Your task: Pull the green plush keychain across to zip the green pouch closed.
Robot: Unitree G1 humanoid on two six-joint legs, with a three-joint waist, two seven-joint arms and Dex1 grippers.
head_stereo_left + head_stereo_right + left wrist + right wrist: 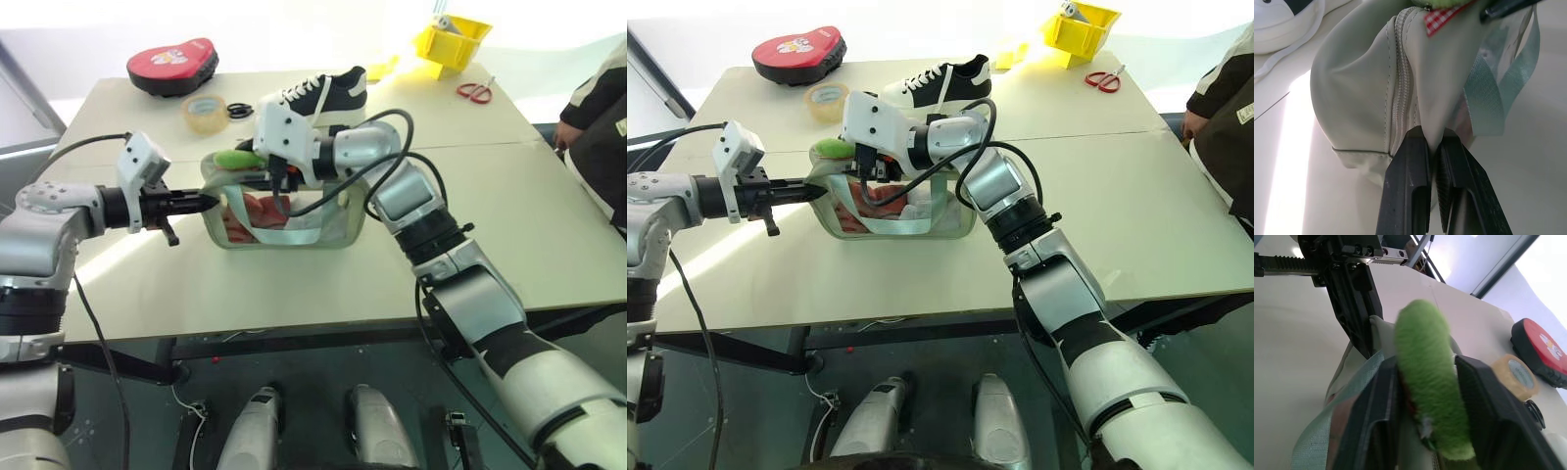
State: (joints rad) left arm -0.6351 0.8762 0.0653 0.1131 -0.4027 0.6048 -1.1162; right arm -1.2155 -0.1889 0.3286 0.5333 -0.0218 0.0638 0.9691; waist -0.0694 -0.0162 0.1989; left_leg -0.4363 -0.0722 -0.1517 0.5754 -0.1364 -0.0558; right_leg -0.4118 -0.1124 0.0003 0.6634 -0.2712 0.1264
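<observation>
The green pouch [338, 227] stands on the table, pale sage with a clear side window and a light-blue strap, red contents showing inside. My left gripper [1432, 137] is shut on the fabric at the pouch's left end, right beside the zipper line. The green plush keychain [1430, 382], a lime fuzzy oval, lies on top of the pouch near that same left end. My right gripper [1425, 362] reaches in from the right over the pouch's top, with one black finger pressed against each side of the plush.
Behind the pouch on the table [490, 215] sit a black-and-white sneaker [318, 95], a tape roll [204, 113] and a red padded case [173, 64]. A yellow bin [451, 41] and red scissors [476, 91] lie far right. A person [598, 127] stands at the right edge.
</observation>
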